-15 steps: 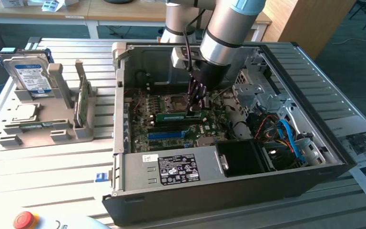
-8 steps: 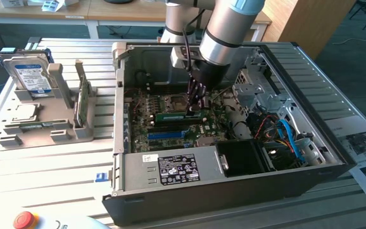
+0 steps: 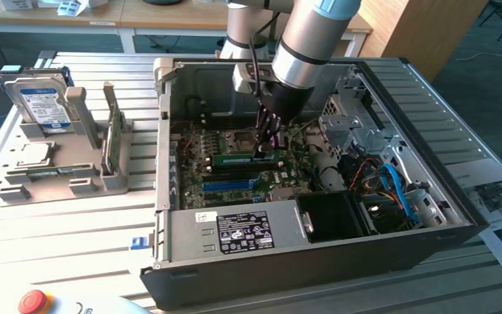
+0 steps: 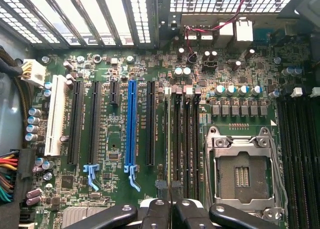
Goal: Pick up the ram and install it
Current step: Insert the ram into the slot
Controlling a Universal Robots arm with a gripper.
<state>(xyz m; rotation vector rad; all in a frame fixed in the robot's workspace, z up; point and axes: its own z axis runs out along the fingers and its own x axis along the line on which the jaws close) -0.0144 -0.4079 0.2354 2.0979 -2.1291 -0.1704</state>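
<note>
Seating the ram (image 3: 233, 159) looks like the step in hand. It lies low over the board inside the case (image 3: 260, 278), running along the slots (image 4: 187, 139). Your gripper (image 3: 266, 152) has its fingers (image 4: 159, 210) drawn narrow, apparently pinched on the stick's thin top edge near one end. Whether the ram already sits in a slot, you cannot tell from here. Keep it upright and parallel to its slot, and press straight down without rocking. Because the grip is toward one end, judge that the far end may ride high, so watch that both ends go down evenly. The other slots lie just beside it, so a small sideways drift would put it in the wrong one. The socket (image 4: 242, 175) sits open next to the slots, with capacitors (image 4: 237, 90) near their head. The blue cable (image 3: 391, 180) lies well apart, on the exterior view's right. The hard drive (image 3: 42, 98) stands outside the case on the exterior view's left.
</note>
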